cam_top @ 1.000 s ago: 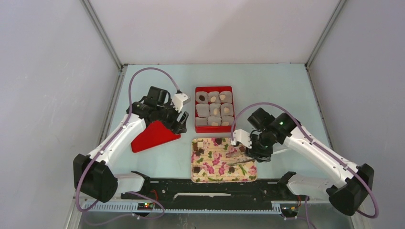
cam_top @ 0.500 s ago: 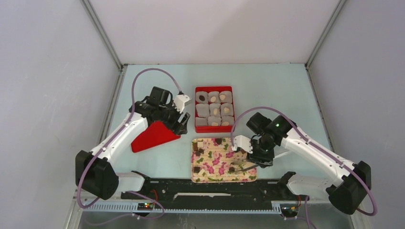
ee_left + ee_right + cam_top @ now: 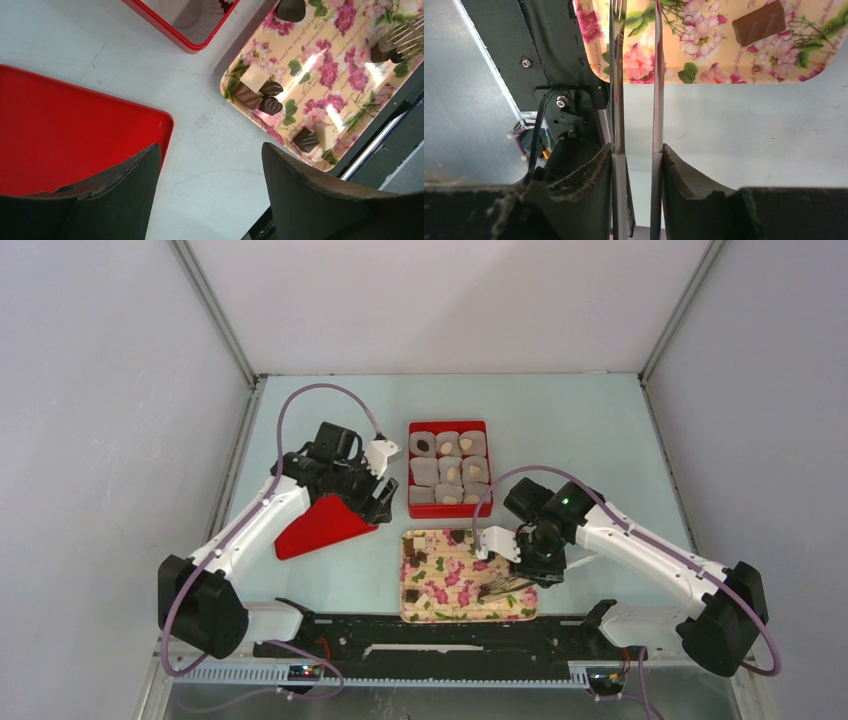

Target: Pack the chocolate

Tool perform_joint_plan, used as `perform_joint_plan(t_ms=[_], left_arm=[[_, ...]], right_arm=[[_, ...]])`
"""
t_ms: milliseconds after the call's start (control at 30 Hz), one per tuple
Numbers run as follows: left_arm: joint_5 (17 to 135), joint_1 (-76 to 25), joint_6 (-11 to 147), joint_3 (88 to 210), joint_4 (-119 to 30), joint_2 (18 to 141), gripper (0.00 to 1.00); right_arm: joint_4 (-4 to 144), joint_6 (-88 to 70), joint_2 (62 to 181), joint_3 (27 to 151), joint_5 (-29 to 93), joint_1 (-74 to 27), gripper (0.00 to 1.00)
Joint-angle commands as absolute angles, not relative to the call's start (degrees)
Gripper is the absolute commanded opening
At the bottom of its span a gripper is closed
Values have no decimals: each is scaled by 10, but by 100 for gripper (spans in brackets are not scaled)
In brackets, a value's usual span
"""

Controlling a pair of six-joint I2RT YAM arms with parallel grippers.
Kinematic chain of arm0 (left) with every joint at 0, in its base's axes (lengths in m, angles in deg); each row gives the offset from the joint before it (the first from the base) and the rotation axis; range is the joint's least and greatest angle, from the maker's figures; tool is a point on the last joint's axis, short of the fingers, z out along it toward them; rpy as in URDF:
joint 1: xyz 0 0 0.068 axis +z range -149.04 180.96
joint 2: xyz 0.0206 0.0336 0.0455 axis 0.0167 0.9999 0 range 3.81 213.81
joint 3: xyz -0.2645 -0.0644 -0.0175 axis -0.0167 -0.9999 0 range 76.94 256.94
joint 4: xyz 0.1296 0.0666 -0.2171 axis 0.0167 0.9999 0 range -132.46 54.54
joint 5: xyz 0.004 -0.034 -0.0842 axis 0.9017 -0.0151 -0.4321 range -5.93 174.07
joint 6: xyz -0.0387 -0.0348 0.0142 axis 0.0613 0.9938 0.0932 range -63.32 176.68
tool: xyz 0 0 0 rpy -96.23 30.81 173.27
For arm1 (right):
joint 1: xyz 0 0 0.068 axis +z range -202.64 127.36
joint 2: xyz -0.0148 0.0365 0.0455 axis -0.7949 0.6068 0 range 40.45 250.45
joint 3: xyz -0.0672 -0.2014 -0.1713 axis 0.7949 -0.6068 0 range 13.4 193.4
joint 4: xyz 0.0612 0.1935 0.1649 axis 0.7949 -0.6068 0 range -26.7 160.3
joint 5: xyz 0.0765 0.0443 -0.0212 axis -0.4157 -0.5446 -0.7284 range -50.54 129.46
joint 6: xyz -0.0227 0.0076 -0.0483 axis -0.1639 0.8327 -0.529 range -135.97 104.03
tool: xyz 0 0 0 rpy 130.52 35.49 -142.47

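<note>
1. Since a second ago my right arm has come down a little. The tongs (image 3: 505,588) stayed over the tray's right side, and their two blades have drawn closer.
2. The chocolate (image 3: 270,105) is in two places. Loose dark and pale pieces lie on the floral tray (image 3: 445,605), most along its left side, and one dark bar (image 3: 759,22) lies beyond the tong blades. More pieces, mostly pale, sit in grey paper cups (image 3: 424,472) inside the red box (image 3: 410,480).
3. My right gripper (image 3: 636,155) is clamped on the tongs, one finger pressing each blade from outside, with a narrow gap between the blades.
4. In the left wrist view a dark piece sits at the tong tips. I cannot tell if it is pinched.
5. My left gripper (image 3: 210,160) stands wide apart with nothing in it, over the edge of the red lid (image 3: 320,525).
6. The lid lies on the table (image 3: 560,440), left of the box and tray.
7. The box is just beyond the tray, apart from it.
8. A black rail (image 3: 554,60) runs along the tray's near edge.
</note>
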State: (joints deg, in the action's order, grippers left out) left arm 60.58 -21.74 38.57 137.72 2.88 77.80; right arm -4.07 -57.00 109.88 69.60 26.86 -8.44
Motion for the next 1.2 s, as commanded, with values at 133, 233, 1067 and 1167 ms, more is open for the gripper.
perform_joint_plan(t_ms=[133, 233, 1067, 1167], left_arm=[[609, -222, 369, 1389, 27, 769, 79], [610, -222, 368, 1388, 27, 766, 79], [639, -222, 357, 1363, 21, 715, 79], [641, -222, 357, 1362, 21, 715, 79]], right_arm=[[-31, -600, 1087, 783, 253, -99, 23], [-7, -619, 1091, 814, 231, -125, 23], [122, -498, 1497, 1184, 249, -229, 26], [117, -501, 1518, 1192, 256, -224, 27]])
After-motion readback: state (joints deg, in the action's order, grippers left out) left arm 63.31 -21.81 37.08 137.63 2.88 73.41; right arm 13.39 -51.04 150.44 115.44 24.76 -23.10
